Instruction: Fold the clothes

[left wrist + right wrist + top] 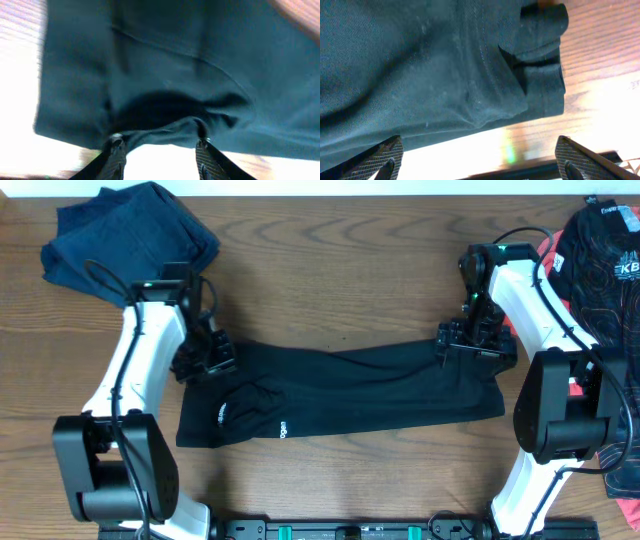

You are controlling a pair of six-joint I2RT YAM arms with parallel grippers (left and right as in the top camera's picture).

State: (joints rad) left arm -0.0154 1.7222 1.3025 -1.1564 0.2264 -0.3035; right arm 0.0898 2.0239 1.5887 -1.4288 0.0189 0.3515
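Observation:
The plain black garment [340,390] of the clothes lies folded into a long band across the middle of the table, with small white logos [283,428] near its left end. My left gripper [205,358] sits at the band's upper left corner. In the left wrist view it [160,150] is open, the fabric edge [165,125] just at the fingertips [116,150] and bright table between them. At the upper right corner stands my right gripper [475,340]. In the right wrist view it [480,160] is wide open and empty, just off the folded hem [540,75].
A navy garment [130,235] lies crumpled at the back left. At the right edge a black garment with red lines [600,250] is piled over a coral-pink one [548,248], partly behind the right arm. The arm bases [350,530] stand along the front edge.

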